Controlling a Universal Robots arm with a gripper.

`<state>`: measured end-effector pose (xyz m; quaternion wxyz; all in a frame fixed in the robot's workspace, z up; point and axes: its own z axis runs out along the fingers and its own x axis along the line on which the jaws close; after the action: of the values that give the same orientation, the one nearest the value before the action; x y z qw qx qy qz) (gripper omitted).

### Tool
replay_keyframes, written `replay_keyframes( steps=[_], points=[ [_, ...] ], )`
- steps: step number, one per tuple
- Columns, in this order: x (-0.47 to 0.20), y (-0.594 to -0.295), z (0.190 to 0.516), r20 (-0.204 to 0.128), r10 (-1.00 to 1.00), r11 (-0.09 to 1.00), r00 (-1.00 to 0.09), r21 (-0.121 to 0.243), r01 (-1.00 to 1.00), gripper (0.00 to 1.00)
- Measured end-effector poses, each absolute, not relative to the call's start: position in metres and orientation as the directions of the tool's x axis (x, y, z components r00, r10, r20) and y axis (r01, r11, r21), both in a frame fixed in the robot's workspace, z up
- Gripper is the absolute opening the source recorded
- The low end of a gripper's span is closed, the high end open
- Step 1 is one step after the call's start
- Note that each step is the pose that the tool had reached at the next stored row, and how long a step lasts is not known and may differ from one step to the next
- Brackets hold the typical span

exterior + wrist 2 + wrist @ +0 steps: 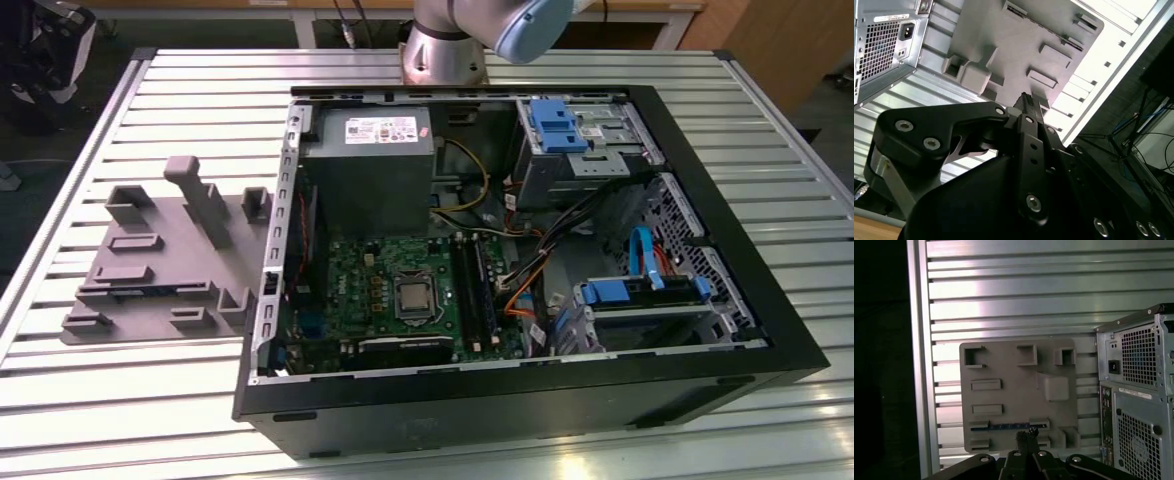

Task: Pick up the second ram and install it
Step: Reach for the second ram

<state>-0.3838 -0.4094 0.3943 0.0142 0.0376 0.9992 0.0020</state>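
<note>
First wrist view: fingers (1019, 445) together over the second ram (1004, 426) in the grey fixture (1014, 370); probably light, stiff, fragile, so pinch its flat faces.

One open computer case (534, 400), one grey tray (147, 250), one ram stick (1004, 426), two blue drive holders (554, 125) (625, 292), one bench (134, 420).

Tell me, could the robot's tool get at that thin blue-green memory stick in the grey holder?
Probably yes. The thin blue-green memory stick sits uncovered in the grey moulded holder, outside the black computer case, and the tool faces the holder with nothing between them.
</note>
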Motion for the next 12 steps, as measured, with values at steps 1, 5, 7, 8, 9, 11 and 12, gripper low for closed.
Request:
replay_keyframes(
  steps=[1, 5, 7, 8, 9, 11, 12],
  points=[
    [-0.3853, -0.4094, 0.3944, -0.028, 0.075, 0.997, -0.997, 0.005, 0.075, 0.11],
    [-0.3907, -0.4094, 0.3943, -0.028, 0.075, 0.997, -0.997, 0.005, 0.075, 0.11],
    [-0.3919, -0.4094, 0.3944, -0.028, 0.075, 0.997, -0.997, 0.005, 0.075, 0.11],
    [-0.3921, -0.4094, 0.3944, -0.028, 0.075, 0.997, -0.997, 0.005, 0.075, 0.11],
    [-0.3922, -0.4094, 0.3944, -0.028, 0.075, 0.997, -0.997, 0.005, 0.075, 0.11],
    [-0.3923, -0.4094, 0.3944, -0.028, 0.075, 0.997, -0.997, 0.005, 0.075, 0.11],
    [-0.3924, -0.4094, 0.3944, -0.028, 0.075, 0.997, -0.997, 0.005, 0.075, 0.11]
  ],
)
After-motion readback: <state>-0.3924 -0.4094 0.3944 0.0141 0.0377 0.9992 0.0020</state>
